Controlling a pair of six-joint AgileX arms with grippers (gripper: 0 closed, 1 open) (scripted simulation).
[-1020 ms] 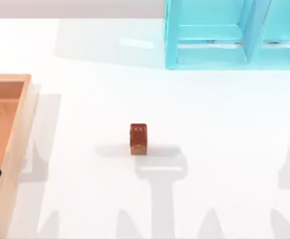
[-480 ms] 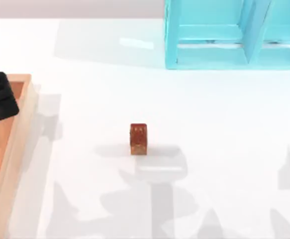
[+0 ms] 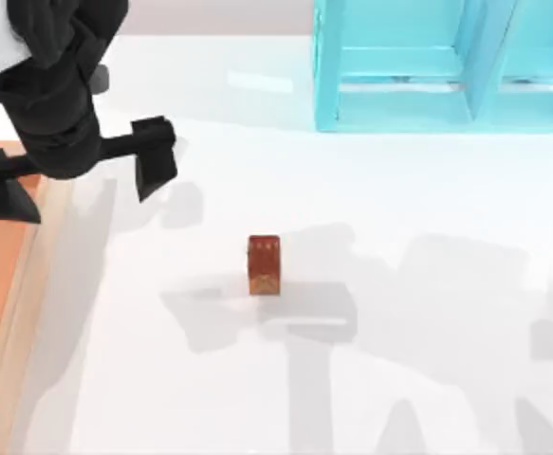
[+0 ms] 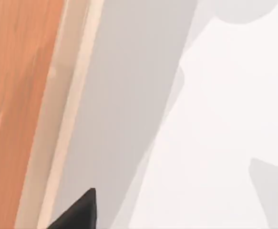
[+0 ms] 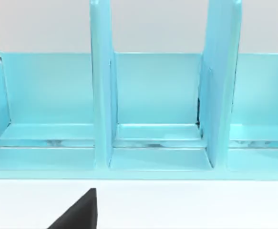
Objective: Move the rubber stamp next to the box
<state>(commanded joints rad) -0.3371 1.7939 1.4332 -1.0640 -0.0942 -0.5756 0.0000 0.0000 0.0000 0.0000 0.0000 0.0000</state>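
Note:
The rubber stamp (image 3: 264,264), a small reddish-brown block, stands upright in the middle of the white table. The box (image 3: 18,284) with tan walls and an orange inside lies at the left edge. My left gripper (image 3: 79,194) hangs open above the box's right wall near its far corner, well to the left of and behind the stamp, with nothing between its fingers. In the left wrist view the box wall (image 4: 72,109) runs past one dark fingertip (image 4: 79,214). My right gripper (image 5: 79,214) faces the turquoise frame.
A turquoise shelf-like frame (image 3: 447,66) stands at the back right of the table, with upright dividers (image 5: 103,95). White tabletop (image 3: 428,284) stretches around the stamp on all sides.
My left arm has swung up from the left edge toward the back and right, and now looms large over the box's right wall. The stamp has not moved.

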